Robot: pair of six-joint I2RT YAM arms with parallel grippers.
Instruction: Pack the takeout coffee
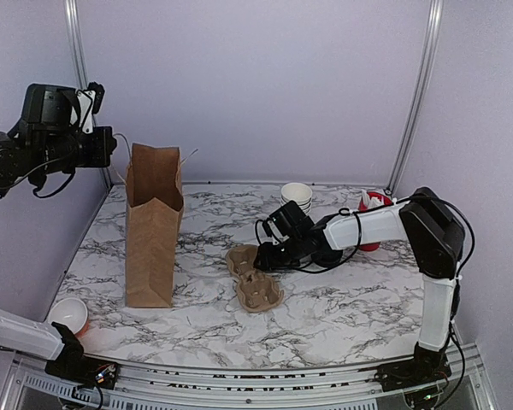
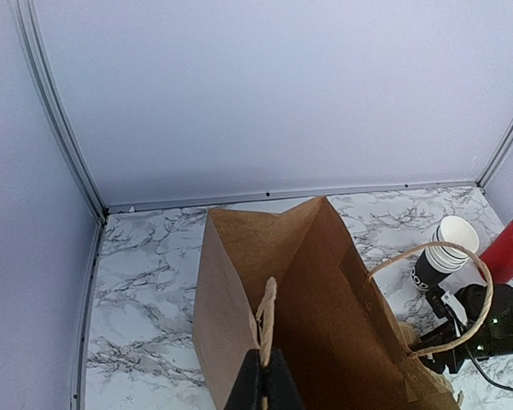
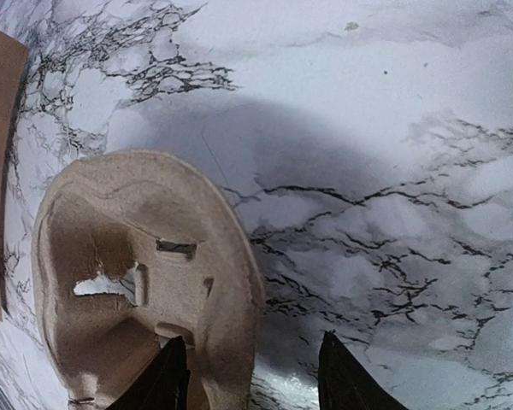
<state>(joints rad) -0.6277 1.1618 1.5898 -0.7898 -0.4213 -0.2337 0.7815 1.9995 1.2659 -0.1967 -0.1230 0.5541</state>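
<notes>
Above the near rim of the brown paper bag (image 1: pixel 153 231), the left gripper (image 2: pixel 265 366) is being held closed on the bag's near handle (image 2: pixel 266 312), a loop of paper twine rising out of the pinched fingers. This hold is judged to be serving two purposes. The bag is being steadied upright on the marble table (image 1: pixel 350 316), and its mouth is being pulled open so that a load can be lowered in from above.

To the right of the bag, a moulded pulp cup carrier (image 1: pixel 255 280) is lying flat on the table. The right gripper (image 3: pixel 253 342) is being held low over the carrier's rim on the side away from the bag. Its jaws are apart and gripping nothing: one finger (image 3: pixel 167 376) is above the pulp and the other above bare marble. The rim is thus being straddled, presumably in readiness for a pinch grasp.

Farther right of the bag, a stack of nested cups (image 1: pixel 297 196) and a red cup (image 1: pixel 374 205) are standing. The takeout coffee is not being made out with certainty in any view, so its place cannot be told. A lone open cup (image 1: pixel 67 313) is standing left of and nearer than the bag, but its wall is appearing reddish rather than black.
</notes>
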